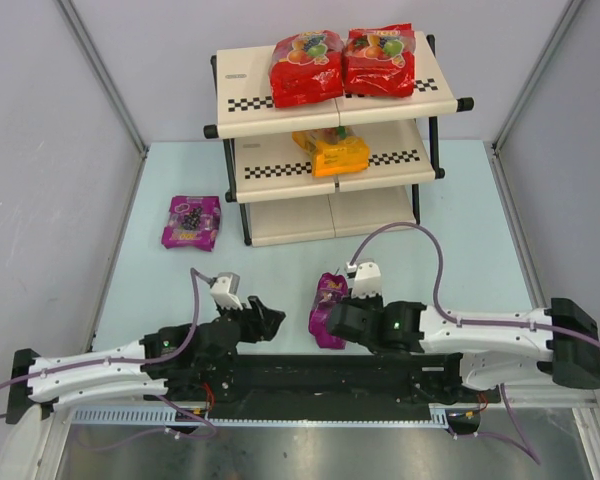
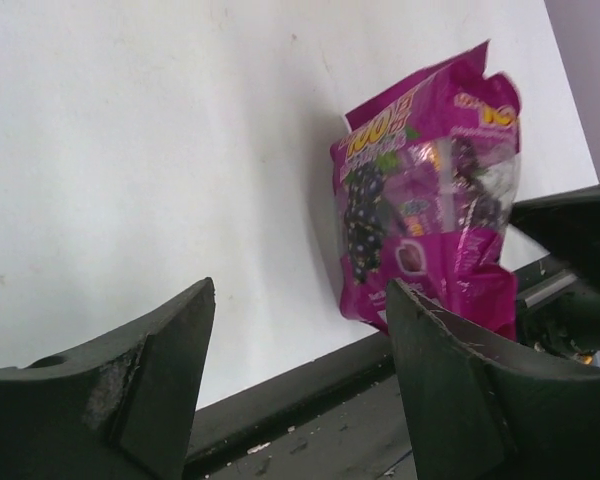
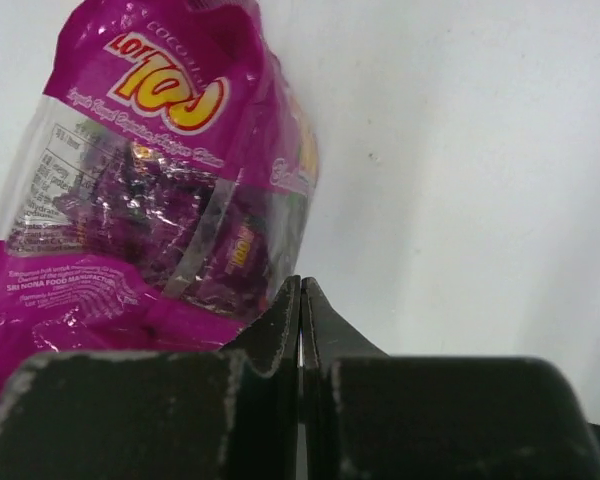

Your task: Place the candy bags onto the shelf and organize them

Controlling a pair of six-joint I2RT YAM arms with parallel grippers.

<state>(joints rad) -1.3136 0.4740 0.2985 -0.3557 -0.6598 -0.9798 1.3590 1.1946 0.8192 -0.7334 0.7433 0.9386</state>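
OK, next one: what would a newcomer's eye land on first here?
The shelf draws the eye: left red bag and right red bag side by side on its top tier, the orange-yellow bag on the middle one. Near the front, the right claw is shut against the right side of an upright purple bag; a second purple bag lies flat left of the shelf.

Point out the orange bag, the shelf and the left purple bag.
orange bag (image 1: 338, 153): top view, middle of its front.
shelf (image 1: 242, 75): top view, bare left part of the top panel.
left purple bag (image 1: 191, 222): top view, middle of its front.
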